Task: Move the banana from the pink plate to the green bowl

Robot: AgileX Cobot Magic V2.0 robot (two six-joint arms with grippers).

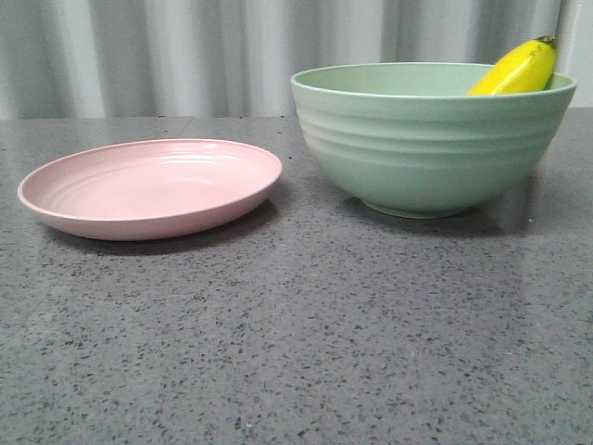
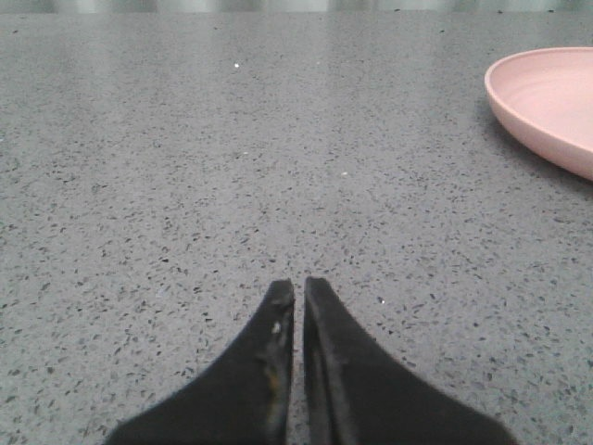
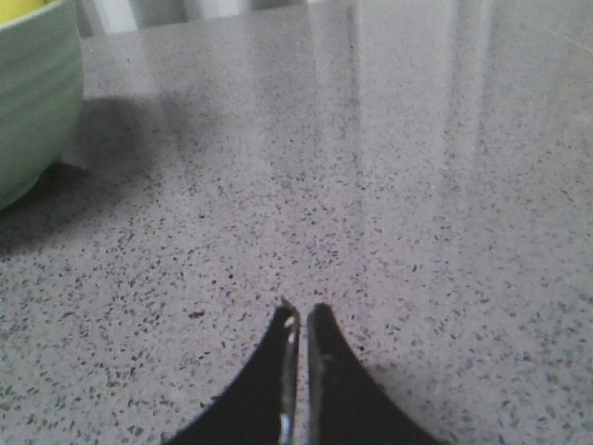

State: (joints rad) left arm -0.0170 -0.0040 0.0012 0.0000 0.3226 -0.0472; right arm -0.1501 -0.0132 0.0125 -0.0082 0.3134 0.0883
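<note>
The banana (image 1: 517,69) leans inside the green bowl (image 1: 431,148) at the right, its tip poking above the rim. The pink plate (image 1: 153,185) sits empty at the left. No gripper shows in the front view. In the left wrist view my left gripper (image 2: 298,287) is shut and empty, low over the grey table, with the pink plate's edge (image 2: 547,107) off to one side. In the right wrist view my right gripper (image 3: 303,313) is shut and empty over the table, apart from the green bowl (image 3: 32,102), where a bit of the banana (image 3: 20,7) shows.
The grey speckled tabletop (image 1: 296,343) stretches in front of plate and bowl. A pale curtain (image 1: 185,56) hangs behind the table's far edge.
</note>
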